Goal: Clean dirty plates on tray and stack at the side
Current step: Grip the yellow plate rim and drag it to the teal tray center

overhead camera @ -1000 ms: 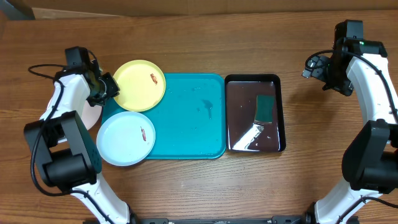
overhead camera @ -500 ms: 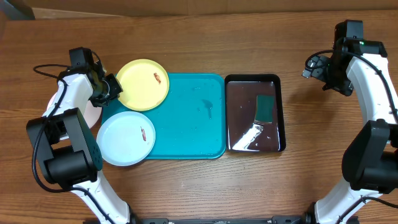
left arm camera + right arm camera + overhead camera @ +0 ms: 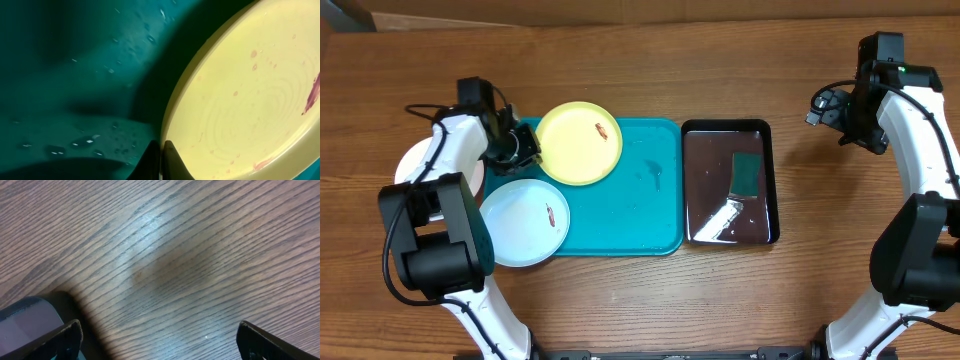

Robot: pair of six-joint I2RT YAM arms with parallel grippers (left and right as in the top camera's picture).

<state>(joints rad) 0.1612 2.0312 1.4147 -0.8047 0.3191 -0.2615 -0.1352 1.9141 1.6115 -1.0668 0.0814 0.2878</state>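
- Pinched by its left rim in clenched left gripper (image 3: 524, 150): yellow-green plate (image 3: 580, 143), over far-left corner of tray (image 3: 640, 205).
- Spread wide and empty above wooden table (image 3: 175, 255), well apart from tray: right gripper (image 3: 157, 337).

On table (image 3: 720, 300): tray (image 3: 630, 210); front plate (image 3: 520, 225) on its left end; another plate left of tray; pan (image 3: 705, 170) just right of tray.

A robotics lab: two arms (image 3: 920, 130) at a wooden table (image 3: 650, 300).

Sharp, bright overhead; glare on black pan (image 3: 706, 172), deep shadow across tray (image 3: 60, 60) in left wrist view.
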